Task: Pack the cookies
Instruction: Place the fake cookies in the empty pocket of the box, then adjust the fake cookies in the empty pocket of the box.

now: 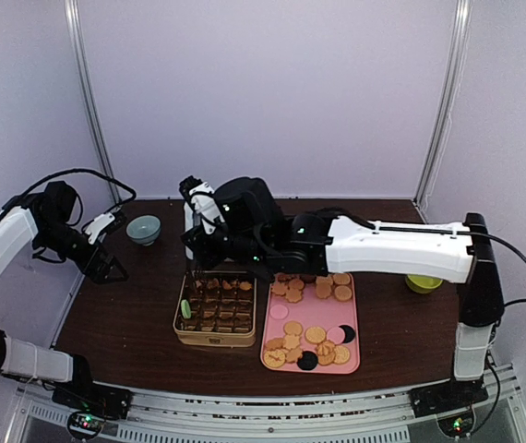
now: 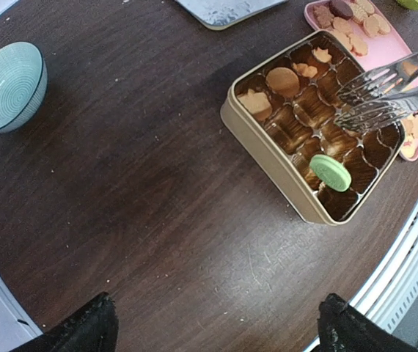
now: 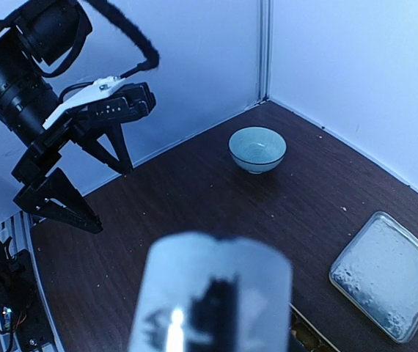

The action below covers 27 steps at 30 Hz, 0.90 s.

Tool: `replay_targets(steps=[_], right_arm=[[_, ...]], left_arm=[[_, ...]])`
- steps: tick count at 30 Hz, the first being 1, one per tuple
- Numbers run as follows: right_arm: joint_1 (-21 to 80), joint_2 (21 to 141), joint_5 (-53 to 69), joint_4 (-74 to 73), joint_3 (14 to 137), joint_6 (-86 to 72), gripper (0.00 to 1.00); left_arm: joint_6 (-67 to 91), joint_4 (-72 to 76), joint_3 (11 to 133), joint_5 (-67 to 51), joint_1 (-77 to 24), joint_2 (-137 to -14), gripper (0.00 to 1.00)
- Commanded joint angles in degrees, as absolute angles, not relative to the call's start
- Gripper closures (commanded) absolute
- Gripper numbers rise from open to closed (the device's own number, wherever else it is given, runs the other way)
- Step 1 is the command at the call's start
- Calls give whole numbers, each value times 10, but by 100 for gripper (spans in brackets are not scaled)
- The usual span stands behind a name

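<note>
Two arms work over one dark surface [image 1: 125, 314]. One gold tin [image 2: 268, 158], divided into cells, holds five cookies [image 2: 282, 81] that can be counted: four tan ones lying in cells and one green cookie [image 2: 331, 172] propped near a corner. One pink tray [image 1: 353, 318] just beside the tin carries the rest, roughly twenty, mostly tan with a few pink and black. One teal bowl [image 2: 7, 86] and one square silver lid [image 3: 387, 276] sit apart from the tin. The jaws of the right gripper [image 1: 197, 247] are clenched on one pair of metal tongs [image 2: 385, 92], held above the tin. The jaws of the left gripper [image 2: 216, 326] are released, spread wide, grasping nothing.
</note>
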State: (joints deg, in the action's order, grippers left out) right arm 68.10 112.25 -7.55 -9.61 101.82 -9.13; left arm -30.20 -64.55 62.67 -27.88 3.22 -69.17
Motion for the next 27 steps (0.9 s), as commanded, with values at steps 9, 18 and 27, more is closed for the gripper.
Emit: replay_targets(steps=[9,18,27], right_arm=[[683,1149,-55,-100,1060,-89,69],[693,1117,-60,-77,1021,-98,65],[697,1136,-42,-64,1025,-116,69]], left_arm=[[-327,-633,613,-303,40,-693,2],[-317,-632,627,-327,40,-701,2],[-324,-632,617,-324,40,-695,2]])
